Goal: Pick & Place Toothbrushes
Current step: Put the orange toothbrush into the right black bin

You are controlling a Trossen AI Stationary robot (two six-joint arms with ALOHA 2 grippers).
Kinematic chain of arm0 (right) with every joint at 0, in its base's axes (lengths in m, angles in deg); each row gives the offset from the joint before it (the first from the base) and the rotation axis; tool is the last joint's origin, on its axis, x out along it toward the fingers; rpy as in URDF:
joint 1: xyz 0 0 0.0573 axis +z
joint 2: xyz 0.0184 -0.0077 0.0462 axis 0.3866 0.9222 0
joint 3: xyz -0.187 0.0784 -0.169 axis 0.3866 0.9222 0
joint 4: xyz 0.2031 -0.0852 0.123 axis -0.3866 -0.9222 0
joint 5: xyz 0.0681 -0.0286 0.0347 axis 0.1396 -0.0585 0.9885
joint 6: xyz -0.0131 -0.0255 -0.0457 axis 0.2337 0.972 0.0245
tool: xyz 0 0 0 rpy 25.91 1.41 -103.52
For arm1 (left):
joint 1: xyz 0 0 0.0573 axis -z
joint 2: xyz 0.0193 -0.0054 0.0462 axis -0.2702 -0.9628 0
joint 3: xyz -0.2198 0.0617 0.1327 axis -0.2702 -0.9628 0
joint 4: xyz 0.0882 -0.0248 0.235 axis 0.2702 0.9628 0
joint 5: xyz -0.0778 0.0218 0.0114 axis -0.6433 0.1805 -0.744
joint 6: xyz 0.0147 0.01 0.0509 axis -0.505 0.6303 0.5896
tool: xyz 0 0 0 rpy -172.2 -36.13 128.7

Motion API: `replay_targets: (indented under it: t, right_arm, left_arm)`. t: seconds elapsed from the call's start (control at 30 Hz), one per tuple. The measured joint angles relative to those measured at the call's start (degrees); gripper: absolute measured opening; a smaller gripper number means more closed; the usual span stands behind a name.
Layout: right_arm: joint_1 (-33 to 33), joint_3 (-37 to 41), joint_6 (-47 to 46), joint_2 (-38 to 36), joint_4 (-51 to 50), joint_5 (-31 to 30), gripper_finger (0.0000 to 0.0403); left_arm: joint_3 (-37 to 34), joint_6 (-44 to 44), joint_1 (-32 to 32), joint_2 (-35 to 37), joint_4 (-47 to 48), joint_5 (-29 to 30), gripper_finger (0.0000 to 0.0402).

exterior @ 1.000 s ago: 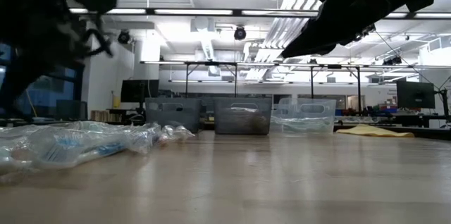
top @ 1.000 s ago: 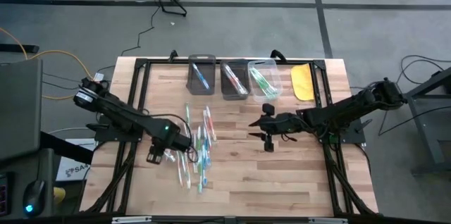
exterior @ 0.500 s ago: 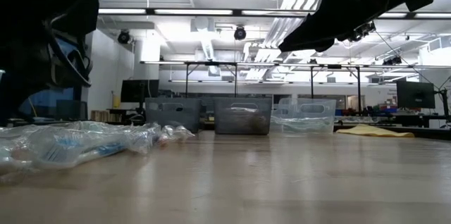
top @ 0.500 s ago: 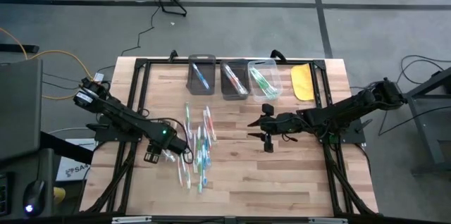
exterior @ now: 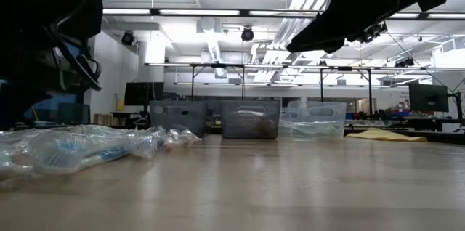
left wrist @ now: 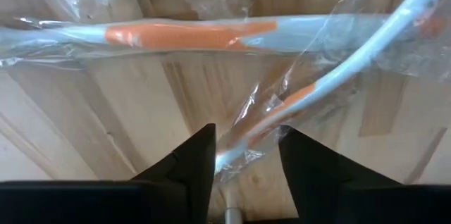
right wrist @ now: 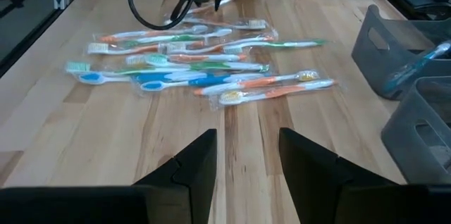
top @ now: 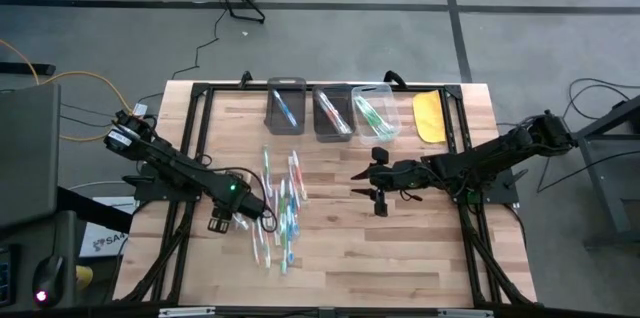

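Overhead and wrist views of the sorting step. I had the left gripper [top: 262,220] low over the left edge of the toothbrushes [top: 281,203], a loose pile lying left of centre on the counter [top: 420,248], well short of the three bins along the far edge. In the left wrist view its jaws stood spread, straddling the tail of one orange-and-white toothbrush [left wrist: 317,90] in a clear wrapper; a second orange-handled brush [left wrist: 190,34] lay crosswise just beyond it. The right gripper [top: 366,184] waited above bare wood near the counter's middle, jaws spread and empty, facing the pile. To do this pick well, I judged that the jaws had to close on the rigid handle itself rather than on loose film, and that the lift should be straight up, since the wrappers overlapped and a neighbour could be dragged along. The brushes were thin, stick-like plastic with white, green, blue and orange grips, each sealed in crinkled, glossy film that looked slippery and gave the pile a ragged outline. The left dark bin [top: 285,106] held a blue brush, the middle dark bin [top: 332,111] an orange-red one, and the clear bin [top: 375,110] green ones, so I judged the sorting to be by colour and barely begun. A flat yellow object [top: 430,116] lay beside the clear bin near the far right corner.
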Motion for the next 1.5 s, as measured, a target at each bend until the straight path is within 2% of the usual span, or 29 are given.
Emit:
replay_targets:
  t: [0.3, 0.5, 0.73, 0.87, 1.03, 1.13, 1.23, 1.33, 1.5]
  right_arm:
    - [0.0, 0.0, 0.0, 0.0, 0.1, 0.0, 0.0146]
    - [0.0, 0.0, 0.0, 0.0, 0.6, 0.0, 0.0146]
    - [0.0, 0.0, -1.5, 0.0, 0.9, 0.0, 0.0146]
    - [0.0, 0.0, -1.5, 0.0, 1.1, 0.0, 0.0146]
    - [0.0, 0.0, -1.2, 2.1, 5.3, 0.0, 0.0146]
    - [0.0, 0.0, -0.7, 4.8, 10.8, 0.0, 0.0146]
    - [0.0, 0.0, 2.2, 8.0, 17.1, 0.2, 0.0146]
    - [0.0, 0.0, 5.3, 10.9, 23.8, 0.3, 0.0146]
    - [-0.1, 0.0, 9.0, 14.9, 34.9, 0.2, 0.0146]
  left_arm:
    - [0.0, -0.2, 0.0, 0.0, -0.6, -4.9, 0.0015]
    - [1.7, -4.2, 0.0, 0.0, 0.7, -6.3, 0.0014]
    - [11.5, -4.6, 0.0, 0.0, 6.4, -6.1, 0.0006]
    - [18.2, -3.6, 0.0, 0.0, 7.3, -0.3, 0.0004]
    - [25.4, -0.1, 0.0, 0.0, 5.0, 14.2, 0.0003]
    - [27.9, 3.9, -0.1, 0.0, 0.3, 23.8, 0.0003]
    - [29.3, 9.3, -0.1, 0.0, -7.0, 30.1, 0.0002]
    - [29.4, 14.9, -1.5, 0.0, -14.9, 31.6, 0.0002]
    - [29.4, 18.9, -5.8, 1.6, -22.1, 31.8, 0.0002]
